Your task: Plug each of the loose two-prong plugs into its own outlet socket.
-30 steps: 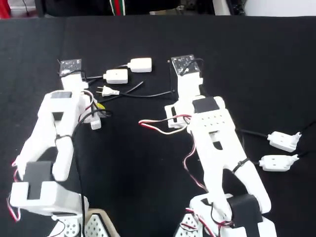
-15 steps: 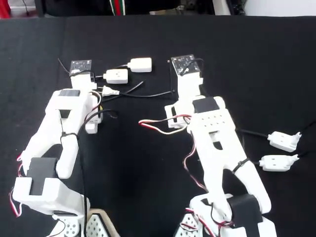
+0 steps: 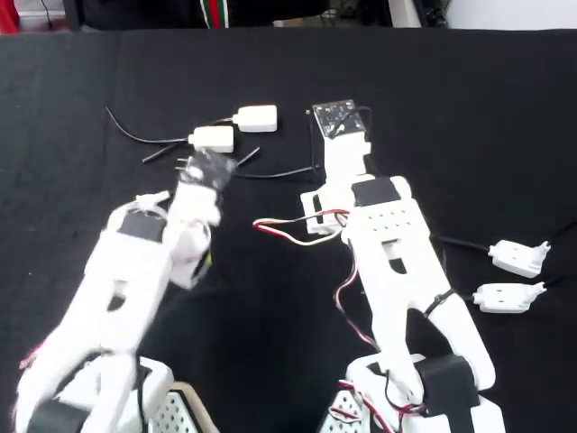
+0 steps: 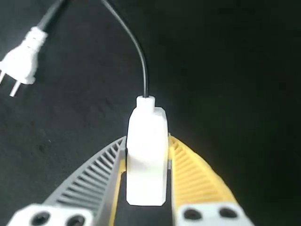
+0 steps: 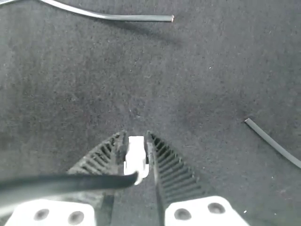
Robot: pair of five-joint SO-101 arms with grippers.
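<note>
- Looking along the left claw [image 4: 146,138], we see its grey finger [image 4: 101,174] and yellow finger [image 4: 195,174] set against the two long sides of a white outlet socket [image 4: 146,162], so the claw is clamped on that block.
- The socket sits deep between the fingers. Its cabled end pokes out just past the fingertips, and its black cable [image 4: 136,52] runs on away from the claw.
- We find a loose plug [image 4: 21,59] on the black cloth [image 4: 244,70] ahead of the left claw, off to the grey finger's side. It lies apart from the socket with its two prongs turned away from it.
- From above, two free sockets lie well away from the held one, on its far side from the left arm.
- The right claw [image 5: 136,137] is closed on a small white plug [image 5: 135,160], which sits between the ribbed fingers just behind their tips.
- A dark cable [image 5: 61,183] crosses in front of those fingers, nearer the wrist.
- Two cut cable ends [image 5: 117,18] [image 5: 273,143] lie on the cloth ahead of the right claw.
- Two more sockets [image 3: 516,257] [image 3: 505,296] lie well apart from the right claw.
</note>
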